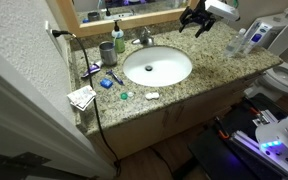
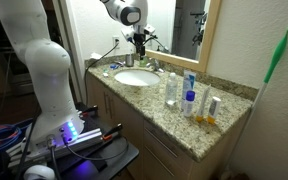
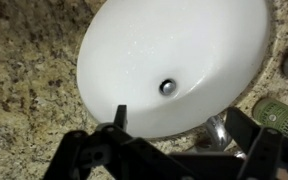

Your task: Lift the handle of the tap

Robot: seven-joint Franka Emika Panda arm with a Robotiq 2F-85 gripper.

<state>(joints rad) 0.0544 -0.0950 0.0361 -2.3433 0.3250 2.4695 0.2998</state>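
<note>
— Where is the tap?
— The tap (image 1: 143, 40) stands at the back rim of the white basin (image 1: 157, 68), under the mirror (image 2: 174, 25). A green soap bottle (image 1: 119, 40) and a grey-green cup (image 1: 106, 52) stand near it on the granite counter (image 1: 199, 75). In both exterior views the tap is only a small shiny spot.
— And the handle?
— The handle (image 1: 146, 34) sits on top of the tap. It is too small to tell whether it lies flat or is raised. In the wrist view only a bit of chrome shows near the lower edge. It is partly hidden behind a dark finger, and I cannot tell which part of the tap it is.
— What about the gripper?
— The gripper (image 1: 194, 20) hangs in the air above the back of the counter, apart from the tap. Its fingers (image 3: 119, 118) are spread wide and nothing is between them. The bottom edge of the wrist view cuts off its body.
— Anything else unclear?
— The drain (image 3: 167, 87) is clear, but the soap bottle is cut off at the right edge of the wrist view. The small objects in front of the cup are too small to name. The other bottles (image 2: 189, 95) show no readable labels.
</note>
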